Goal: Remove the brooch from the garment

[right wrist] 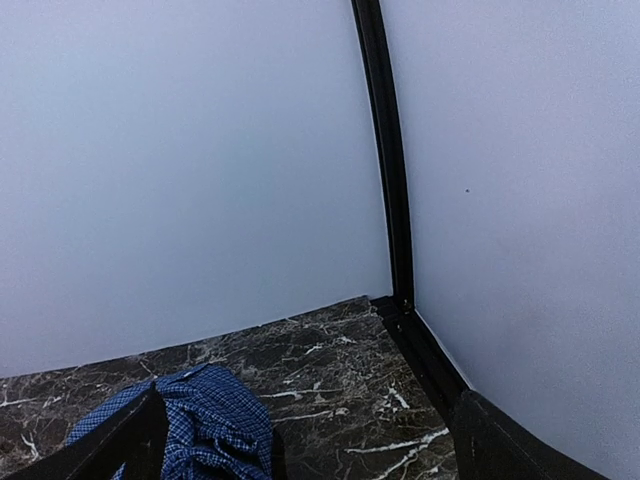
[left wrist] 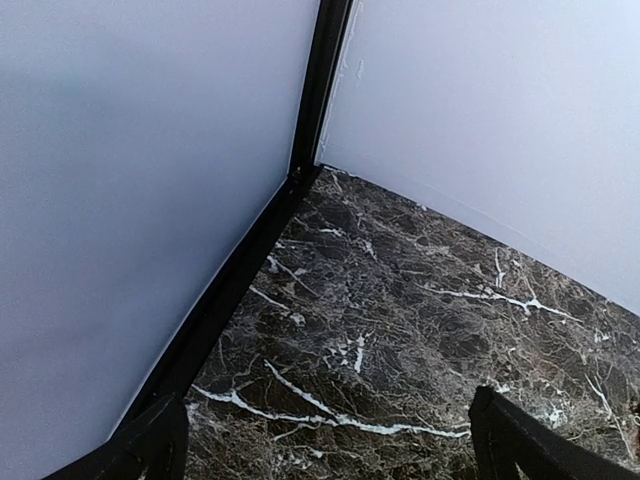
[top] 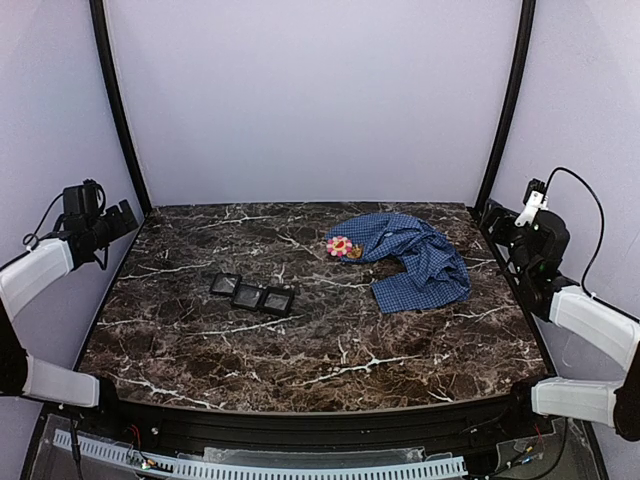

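We are looking down on a dark marble-patterned table (top: 300, 350) enclosed by pale walls (top: 300, 100). The garment (top: 420, 260), blue checked cloth, is lying crumpled in an arc on the far right part of the table. The brooch (top: 339, 245), a pink flower shape with a yellow centre, is sitting at the garment's left end, touching the cloth; we cannot tell how it is fastened. A black three-slot tray (top: 252, 294) is lying near the table's middle, to the left of the garment and nearer than it, well apart from it. We are holding our left end effector (left wrist: 328, 400) over the far left corner, fingers spread wide, released and grasping nothing. We are holding our right end effector (right wrist: 308, 398) by the far right edge, likewise released and spread wide, with the garment's edge showing low in its wrist view.
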